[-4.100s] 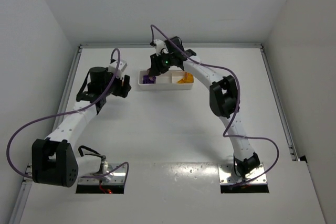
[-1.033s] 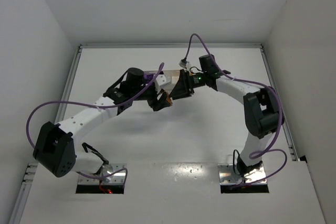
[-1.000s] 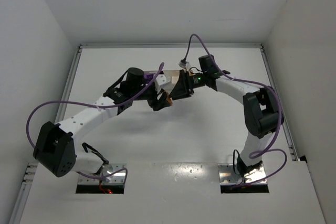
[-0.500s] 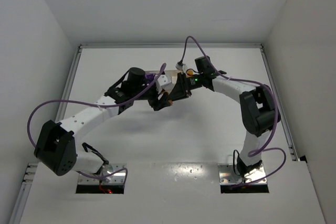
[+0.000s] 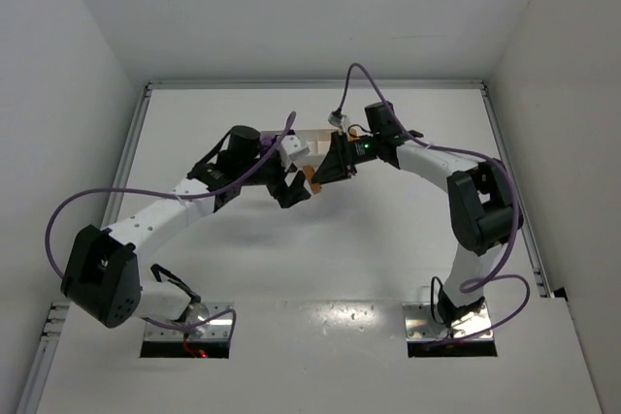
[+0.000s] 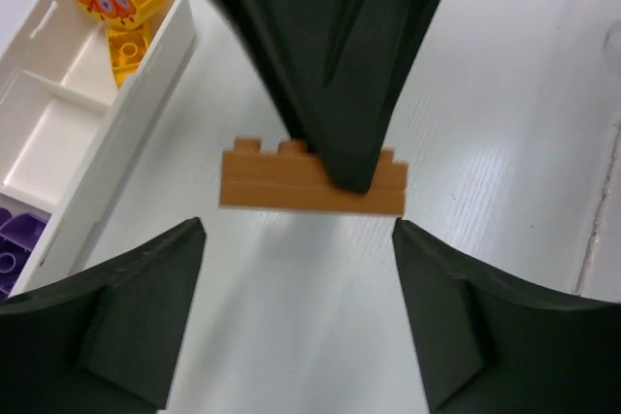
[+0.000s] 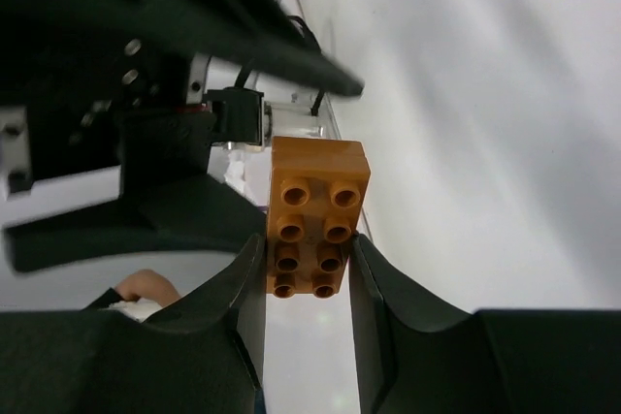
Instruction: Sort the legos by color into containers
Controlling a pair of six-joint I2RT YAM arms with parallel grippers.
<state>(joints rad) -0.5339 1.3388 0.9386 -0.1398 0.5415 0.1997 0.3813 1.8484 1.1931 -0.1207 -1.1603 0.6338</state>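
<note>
My right gripper (image 5: pixel 320 172) is shut on a brown-orange lego brick (image 5: pixel 312 177) and holds it above the table, just in front of the white tray (image 5: pixel 312 138). In the right wrist view the brick (image 7: pixel 315 210) sits stud-side up between my right gripper's (image 7: pixel 306 241) jaws. My left gripper (image 5: pixel 293 188) is open and empty, facing the brick (image 6: pixel 312 181) from close by; its jaws (image 6: pixel 299 235) stand apart below it. The tray (image 6: pixel 146 94) holds yellow legos (image 6: pixel 116 7) in one end compartment and purple legos (image 6: pixel 15 239) in the other; the middle one looks empty.
Both arms arch over the middle of the table and cover most of the tray in the top view. White walls close the table at the back and sides. Purple cables loop off both arms.
Four seconds ago my right gripper was over the tray and the left was far left. Since half a second ago my left gripper has drawn back slightly from the brick; the right still holds it.
</note>
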